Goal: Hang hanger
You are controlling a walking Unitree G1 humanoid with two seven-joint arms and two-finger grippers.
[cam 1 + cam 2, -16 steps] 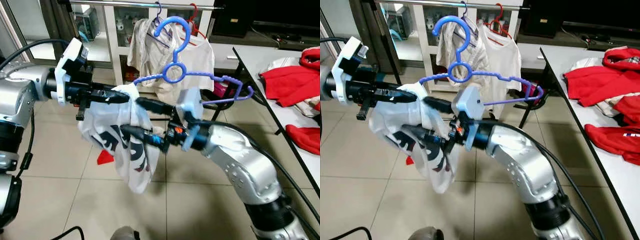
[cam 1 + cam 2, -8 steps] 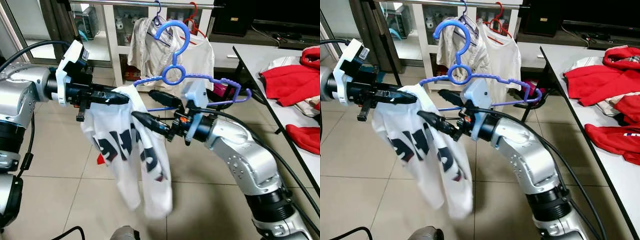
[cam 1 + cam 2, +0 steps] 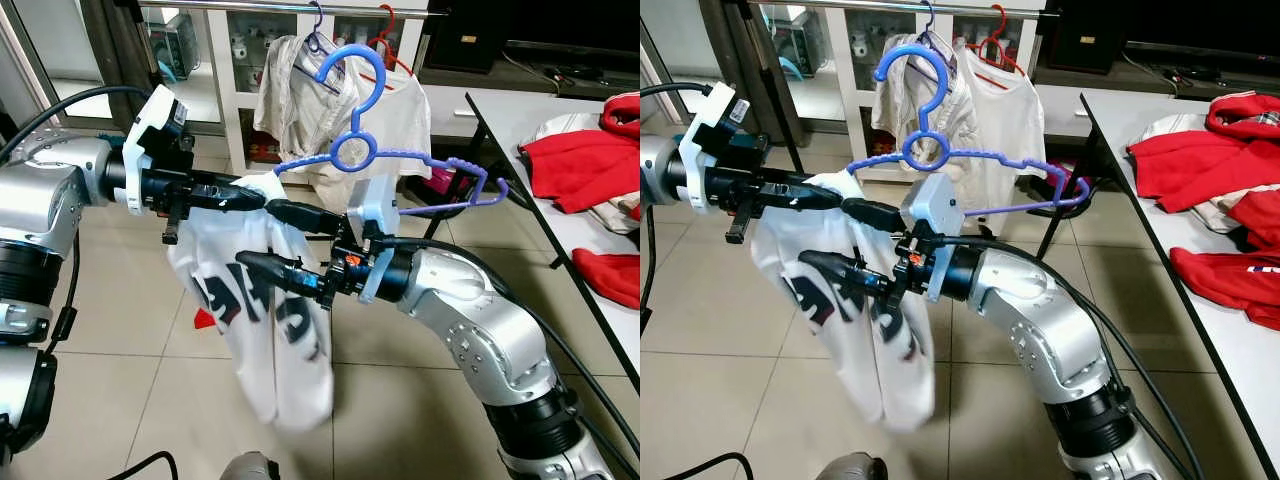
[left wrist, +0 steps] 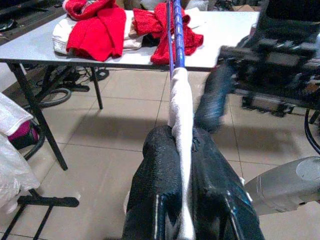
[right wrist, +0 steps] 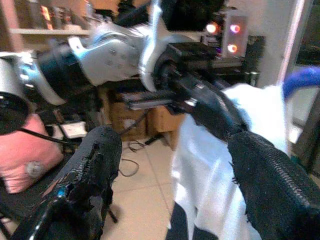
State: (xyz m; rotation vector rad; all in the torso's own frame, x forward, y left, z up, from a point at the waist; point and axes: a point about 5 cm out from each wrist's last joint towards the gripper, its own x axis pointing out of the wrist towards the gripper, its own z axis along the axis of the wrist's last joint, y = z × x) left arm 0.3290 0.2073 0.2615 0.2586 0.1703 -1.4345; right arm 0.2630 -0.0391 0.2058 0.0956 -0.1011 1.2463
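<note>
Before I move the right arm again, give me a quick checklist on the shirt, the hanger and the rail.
1. left gripper clamped on the white shirt and the hanger end: ok, the left wrist view shows cloth pinched between its fingers.
2. right gripper free to regrip: ok, fingers spread, both on the near side of the shirt.
3. Shirt seated on the blue hanger: not ok, it drapes from the left end alone; the right end is bare.
4. Hanger hook on the rail: not ok, it sits below the rail.
5. Room on the rail: cannot tell; hung garments sit directly behind the hook.
</note>
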